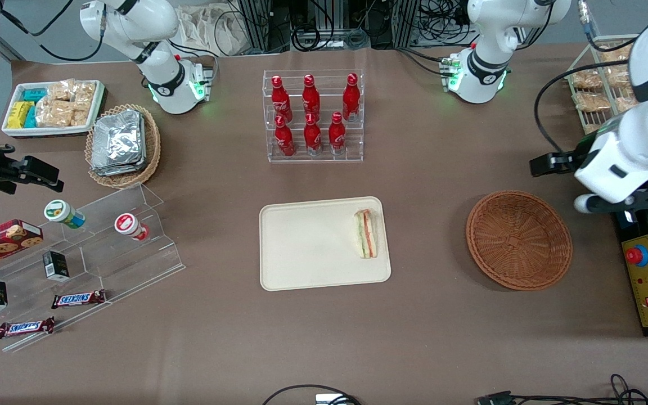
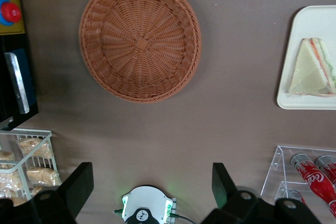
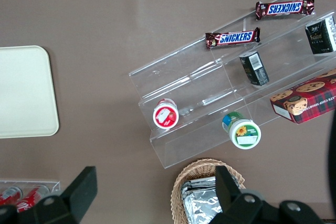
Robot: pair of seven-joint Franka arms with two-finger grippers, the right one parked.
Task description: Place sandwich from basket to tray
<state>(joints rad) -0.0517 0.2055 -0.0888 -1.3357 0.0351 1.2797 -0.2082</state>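
Sandwich (image 1: 366,233) lies on the tray (image 1: 301,247), near the rim that faces the basket (image 1: 518,240); placing looks done. Basket is empty. End effector (image 2: 152,190) hangs high above the tabletop (image 1: 425,185) at the working arm's end, fingers spread wide, holding nothing. Remaining step, likely: keep clear, retreat upward without sweeping over basket or tray.

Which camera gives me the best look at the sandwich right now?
The left wrist view: the triangular white-bread sandwich shows its broad face on the cream rectangular tray. The front view shows it edge-on; the right wrist view misses it. The open pincer hangs high, empty.
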